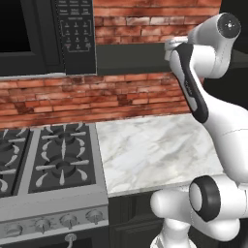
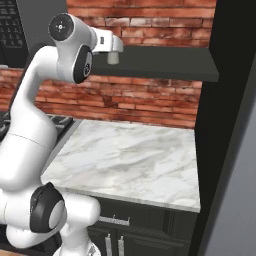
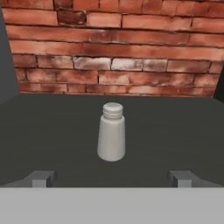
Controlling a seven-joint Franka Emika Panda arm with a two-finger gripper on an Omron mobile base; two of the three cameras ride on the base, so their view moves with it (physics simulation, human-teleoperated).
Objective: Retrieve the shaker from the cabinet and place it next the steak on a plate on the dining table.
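Left base view: a red brick wall backs a short marble counter, which adjoins a gas stove with grey knobs along its front. A black microwave with a keypad hangs at upper left. To its right runs the flat dark shelf of the cabinet. The white arm rises from the lower right, and its hand reaches the shelf level at the upper right; the fingers are hidden behind the arm here. Right base view: the same brick wall and marble counter are seen from the other side, with the cabinet shelf running across the upper part and a dark vertical panel standing at the right. The arm climbs from the lower left and its white hand is held level with the shelf's left end. A small light-grey form just below the hand may be the shaker; it is too small to confirm. Hand view: the shaker stands upright on the dark shelf, centred ahead of the gripper, with brick behind it. The two fingertips are spread wide, well clear of the shaker on either side, and grip nothing.
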